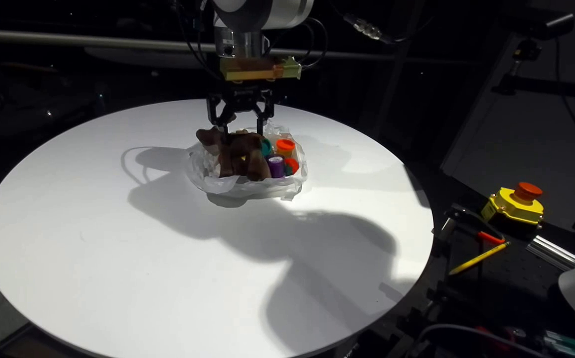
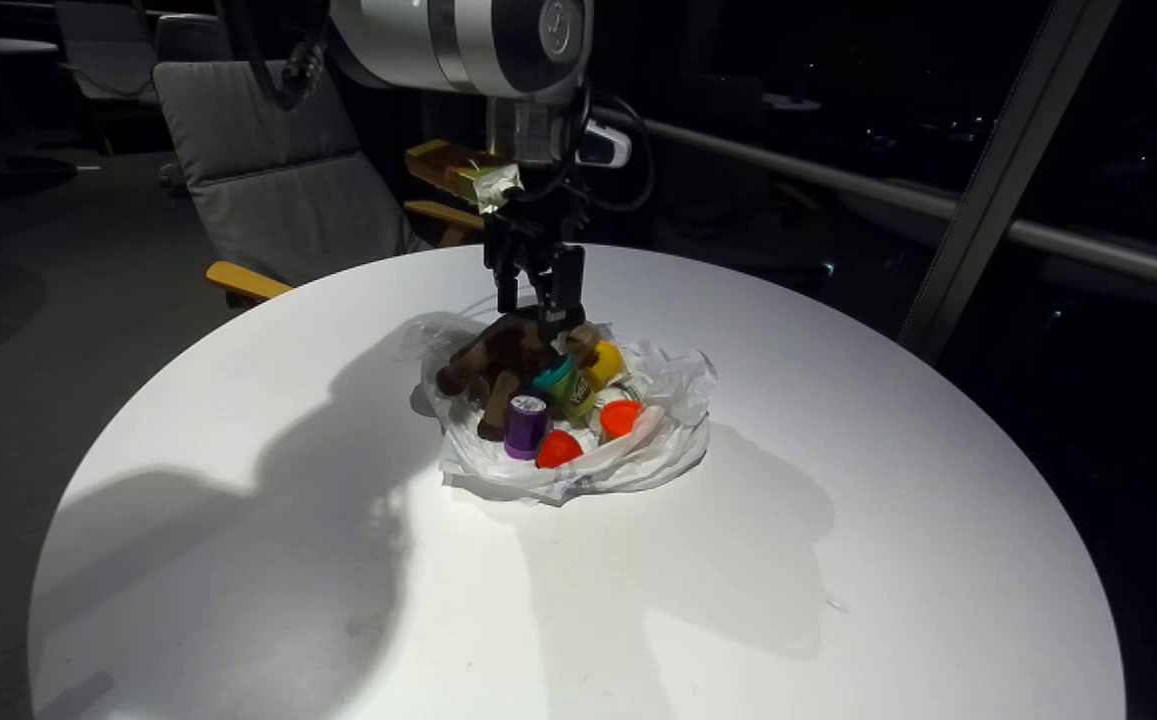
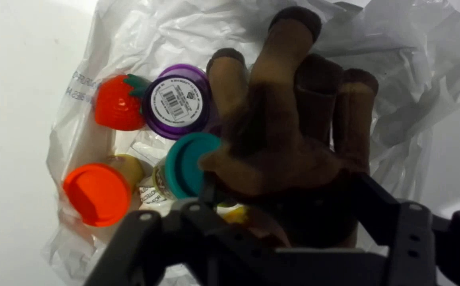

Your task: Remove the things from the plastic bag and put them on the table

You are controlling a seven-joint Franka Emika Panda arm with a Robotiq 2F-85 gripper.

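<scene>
Here, over the spread plastic bag (image 2: 658, 445), with jaws set wide and pointing down: a black pincer (image 1: 242, 132), one finger at either side of the body of a brown plush toy (image 3: 285, 163). Cannot tell from these views whether pressing on the fabric or merely beside it. Inside the bag, with limbs stretched toward the rim: that same toy, taking up much of one side. Packed next to it, in the wrist view: a red strawberry (image 3: 118, 105) with green leaves (image 3: 137, 84), just beside a purple tub (image 3: 180, 105) with a barcode label (image 3: 175, 101) on top; then a teal-lidded tub (image 3: 188, 165), partly hidden by the toy, and an orange-lidded tub (image 3: 98, 194) near the wrinkled edge. Also in the bag, in an exterior view: a yellow piece (image 2: 603, 363), close to the teal-lidded tub. Beneath it all, in both exterior views: a round white bench (image 1: 118, 283), crossed by broad shadows (image 1: 337, 238). Above the pincer: a white arm (image 2: 403, 40). Beside the bench, in an exterior view: a yellow box (image 1: 513, 206) with a red knob (image 1: 528, 191), near a yellow pencil (image 1: 479, 258). Beyond the bench, in an exterior view: a grey chair (image 2: 258, 165).
</scene>
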